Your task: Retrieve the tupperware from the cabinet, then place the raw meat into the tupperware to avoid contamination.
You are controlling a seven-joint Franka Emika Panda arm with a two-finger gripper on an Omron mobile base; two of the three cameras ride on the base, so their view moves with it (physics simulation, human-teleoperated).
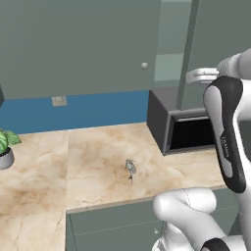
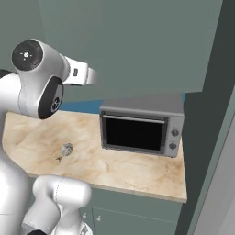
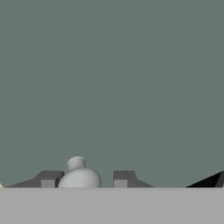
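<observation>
Gripper [image 3: 83, 179] up against the cabinet door [image 3: 112, 78]: its two dark fingertips [image 3: 49, 179] stand a little apart, with the round pale knob [image 3: 78, 175] between them. The knob sits nearer the left tip, with a gap showing on the right side, so the jaws look narrowly parted, bracketing the knob and not clamped on it.

Judged step: opening the wall cabinet [image 1: 78, 44] to reach the tupperware, which must be behind the doors, none of it visible. Next move calls for closing on the knob squarely, then pulling outward along the door's swing without slipping off so small a handle.

From the left base camera: the hand reaches toward a door partly swung, beside the microwave [image 1: 184, 125]; another knob [image 1: 144, 65] shows on the neighbouring shut door. The raw meat [image 1: 130, 167] lies alone on the marble counter [image 1: 44, 171], well apart from the microwave; a potted plant [image 1: 6, 147] stands at the far left.

The right base camera gives the microwave's front and dials, meat to its left.
</observation>
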